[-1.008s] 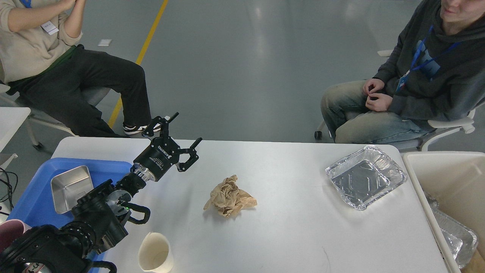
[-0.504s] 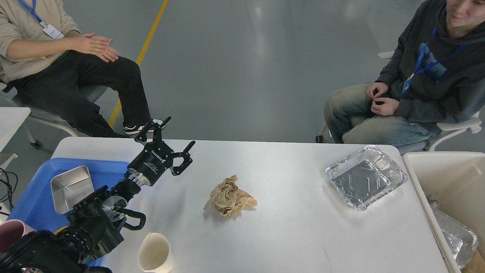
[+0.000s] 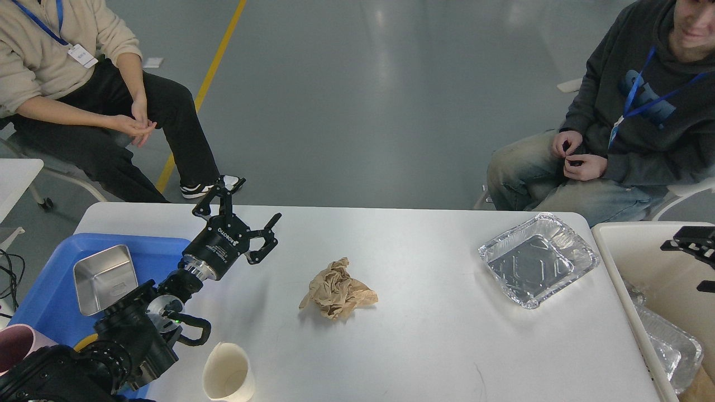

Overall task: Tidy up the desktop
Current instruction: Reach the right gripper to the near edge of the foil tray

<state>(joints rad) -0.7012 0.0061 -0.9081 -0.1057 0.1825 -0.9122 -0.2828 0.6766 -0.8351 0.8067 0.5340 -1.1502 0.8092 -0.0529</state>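
Left gripper (image 3: 239, 215) hovers with fingers spread and empty over the desk (image 3: 424, 335) at left-centre, crumpled brown paper (image 3: 337, 288) lower right of it mid-desk, nearer than to the right gripper (image 3: 688, 245) (state unclear) at right edge.

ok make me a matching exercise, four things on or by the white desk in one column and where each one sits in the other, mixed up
Things:
1. crumpled brown paper
2. foil tray
3. steel pan
4. paper cup

Places:
A. inside the blue tray
B. near edge of the desktop, left of middle
C. far right of the desktop
D. middle of the desktop

Pairs: 1-D, 2-C, 3-A, 4-B
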